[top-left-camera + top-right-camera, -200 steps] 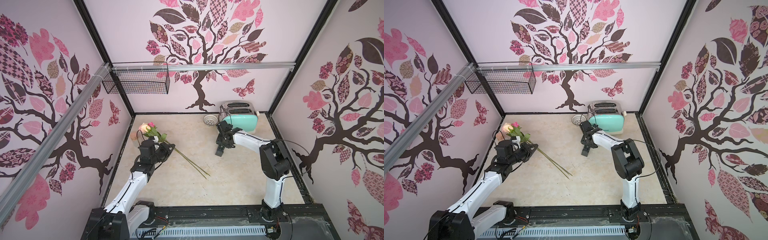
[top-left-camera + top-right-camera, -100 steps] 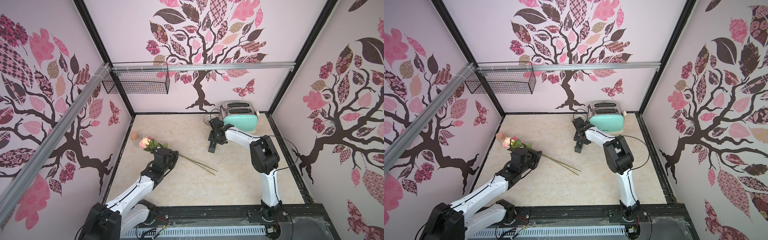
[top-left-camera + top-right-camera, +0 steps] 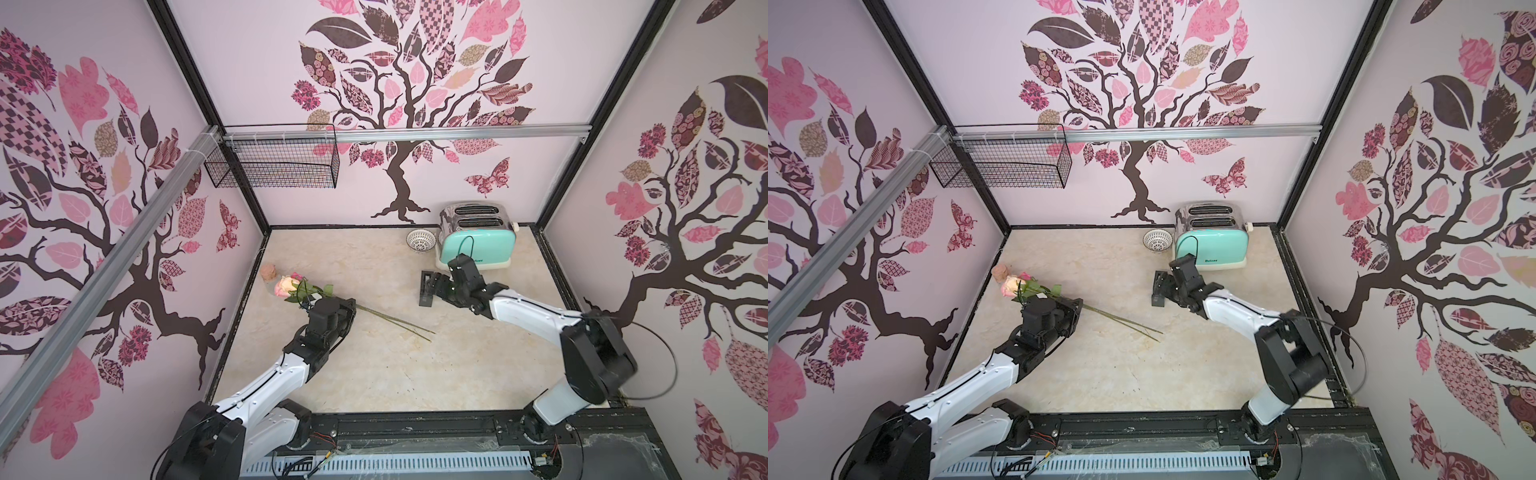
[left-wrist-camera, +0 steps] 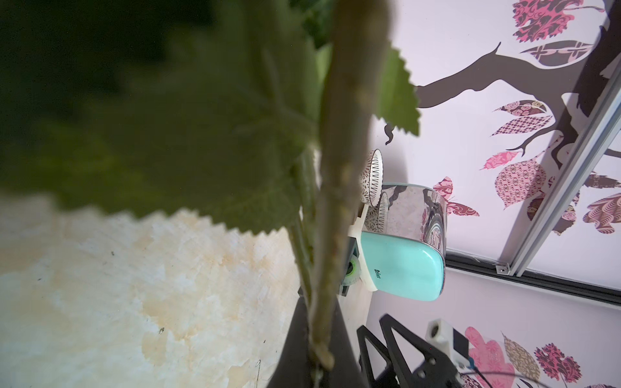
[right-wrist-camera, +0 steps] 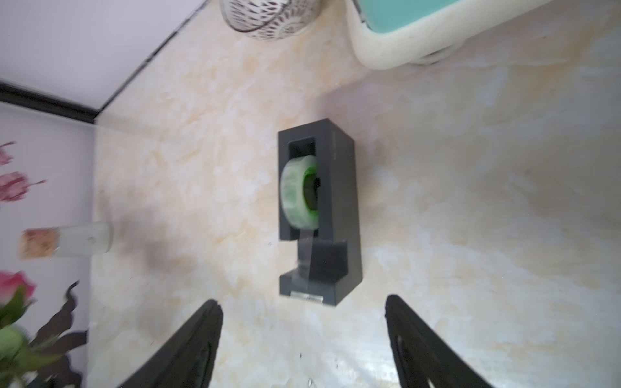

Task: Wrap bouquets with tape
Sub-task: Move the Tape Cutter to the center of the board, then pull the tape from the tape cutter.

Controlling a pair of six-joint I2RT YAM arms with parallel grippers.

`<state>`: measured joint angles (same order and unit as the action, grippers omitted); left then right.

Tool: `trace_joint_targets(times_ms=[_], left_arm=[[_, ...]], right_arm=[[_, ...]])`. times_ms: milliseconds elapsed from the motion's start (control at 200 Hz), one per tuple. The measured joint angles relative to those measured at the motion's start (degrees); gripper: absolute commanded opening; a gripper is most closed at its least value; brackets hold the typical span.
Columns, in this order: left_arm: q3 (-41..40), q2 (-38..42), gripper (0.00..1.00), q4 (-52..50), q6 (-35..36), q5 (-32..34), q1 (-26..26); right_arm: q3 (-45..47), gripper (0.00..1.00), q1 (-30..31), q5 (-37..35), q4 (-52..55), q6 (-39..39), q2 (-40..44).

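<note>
Nearby, toward the robot's base, the thin stem ends of the bouquet slant low over the marbled floor, aimed at mid-floor; whether they touch it I cannot tell. Further up the stems, just below the leaves, the left gripper is clamped on them, with the roses pointing away toward the left wall, near the cork-stoppered jar. Across on the right and a little farther back, the right gripper hangs with its jaws spread wide and empty, just short of the tape dispenser. The dispenser's long axis runs near to far, cutter end toward that gripper. The stems lie well apart from it, to its left and nearer, so the right arm looks best placed to draw tape and carry it leftward. Behind stand the bowl and toaster.
</note>
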<state>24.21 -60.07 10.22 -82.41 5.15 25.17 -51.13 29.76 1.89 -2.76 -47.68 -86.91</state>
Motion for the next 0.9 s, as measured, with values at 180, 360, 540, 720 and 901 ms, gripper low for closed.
trace_joint_targets(times_ms=[180,360,540,720,901], left_arm=[[0.0,0.3,0.00,-0.1,1.3,-0.8,0.0],[0.0,0.3,0.00,-0.5,2.6,-1.5,0.0],[0.0,0.4,0.00,-0.5,4.0,-1.8,0.0],[0.0,0.4,0.00,-0.6,4.4,-2.0,0.0],[0.0,0.4,0.00,-0.6,4.6,-2.2,0.0]], right_arm=[[10.2,0.68,0.0,4.6,-14.2,-6.9,4.3],[14.7,0.56,-0.2,9.4,-24.4,-13.4,3.9],[17.9,0.49,-0.6,12.5,-33.1,-19.8,0.6],[19.0,0.46,-0.6,14.1,-37.7,-24.1,-3.5],[19.0,0.42,-0.6,15.0,-41.0,-26.4,-6.4]])
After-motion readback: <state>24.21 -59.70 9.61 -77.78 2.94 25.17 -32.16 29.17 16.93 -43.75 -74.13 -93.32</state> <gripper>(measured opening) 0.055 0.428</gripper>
